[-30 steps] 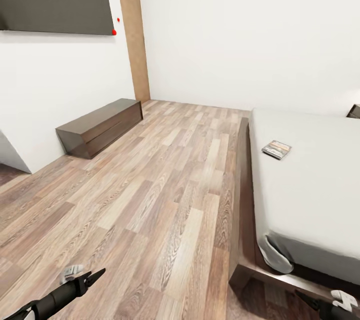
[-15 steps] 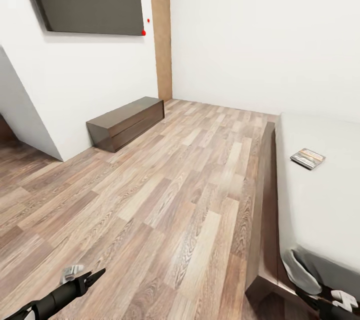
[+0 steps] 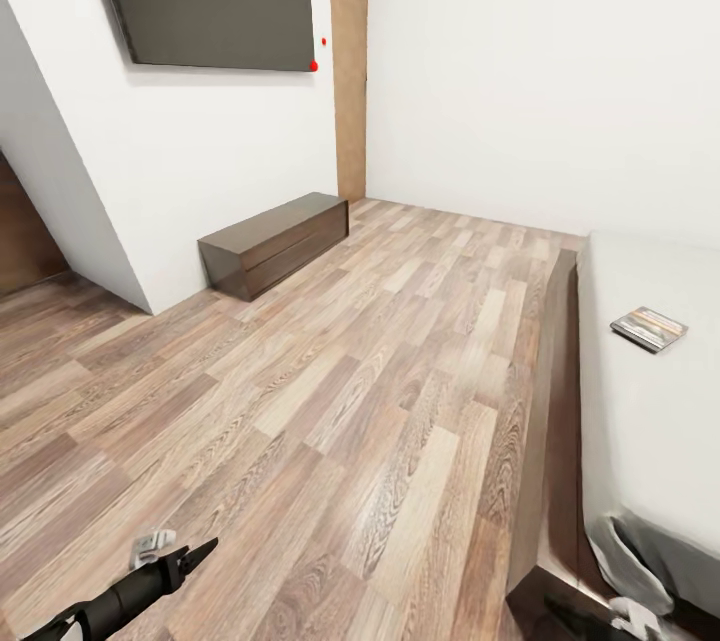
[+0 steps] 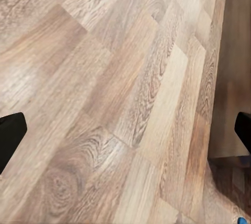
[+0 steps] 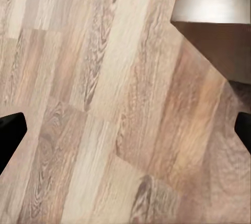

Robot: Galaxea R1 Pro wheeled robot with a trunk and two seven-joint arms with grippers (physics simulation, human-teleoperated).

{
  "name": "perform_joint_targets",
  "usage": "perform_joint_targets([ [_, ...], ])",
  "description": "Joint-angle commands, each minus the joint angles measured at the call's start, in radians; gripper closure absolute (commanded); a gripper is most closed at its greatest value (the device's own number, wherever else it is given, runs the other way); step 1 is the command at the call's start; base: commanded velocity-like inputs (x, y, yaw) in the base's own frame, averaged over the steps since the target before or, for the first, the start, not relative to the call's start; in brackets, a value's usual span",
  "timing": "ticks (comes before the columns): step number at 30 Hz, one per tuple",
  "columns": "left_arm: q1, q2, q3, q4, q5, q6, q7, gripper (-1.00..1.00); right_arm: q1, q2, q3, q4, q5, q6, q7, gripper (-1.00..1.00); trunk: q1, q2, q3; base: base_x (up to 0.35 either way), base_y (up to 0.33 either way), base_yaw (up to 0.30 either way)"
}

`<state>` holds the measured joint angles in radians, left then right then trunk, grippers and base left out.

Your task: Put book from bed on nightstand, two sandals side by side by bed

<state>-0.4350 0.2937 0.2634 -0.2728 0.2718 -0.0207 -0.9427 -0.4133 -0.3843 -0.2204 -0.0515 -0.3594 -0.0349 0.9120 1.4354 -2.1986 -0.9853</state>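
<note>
- The book (image 3: 649, 329) lies flat on the bed (image 3: 640, 401), near its floor-side edge.
- Left gripper (image 4: 125, 132) hangs low over the wood floor (image 3: 330, 401), fingers spread wide, nothing between them.
- Right gripper (image 5: 125, 132) likewise wide apart, empty, above planks by what may be the bed frame's corner.
- Dark low bench (image 3: 275, 243) sits against the wall.

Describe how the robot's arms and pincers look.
The left arm is a slim black tube ending in a pointed black left pincer, with a small pale grey part beside it. In both wrist views the fingertips are plain black.
</note>
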Motion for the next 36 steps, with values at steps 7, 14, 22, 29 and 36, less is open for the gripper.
perform_joint_targets([
  [7, -0.001, -0.051, -0.002, 0.050, -0.061, -0.018, 0.112, -1.00, -0.001, 0.175, -0.003, 0.011, 0.164, -0.030, -0.239, -1.00, 0.000, 0.000, -0.001, 0.000, 0.000, 0.001],
  [14, -0.001, -0.078, -0.002, 0.156, -0.096, -0.144, 0.211, -1.00, -0.001, 0.195, -0.003, 0.012, 0.276, -0.032, -0.260, -1.00, 0.000, 0.000, -0.001, 0.000, 0.000, 0.000],
  [22, -0.001, -0.089, -0.002, 0.172, -0.098, -0.167, 0.244, -1.00, -0.001, 0.194, -0.004, 0.009, 0.282, -0.033, -0.261, -1.00, 0.000, 0.000, -0.001, 0.033, 0.000, 0.000],
  [29, -0.001, -0.091, -0.001, 0.173, -0.098, -0.169, 0.246, -1.00, -0.001, 0.192, -0.004, 0.009, 0.283, -0.033, -0.262, -1.00, 0.000, 0.000, -0.001, 0.271, 0.000, 0.000],
  [36, -0.001, -0.091, -0.001, 0.173, -0.098, -0.169, 0.246, -1.00, -0.001, 0.193, -0.004, 0.009, 0.283, -0.033, -0.262, -1.00, 0.000, 0.000, -0.001, 0.324, 0.000, 0.000],
])
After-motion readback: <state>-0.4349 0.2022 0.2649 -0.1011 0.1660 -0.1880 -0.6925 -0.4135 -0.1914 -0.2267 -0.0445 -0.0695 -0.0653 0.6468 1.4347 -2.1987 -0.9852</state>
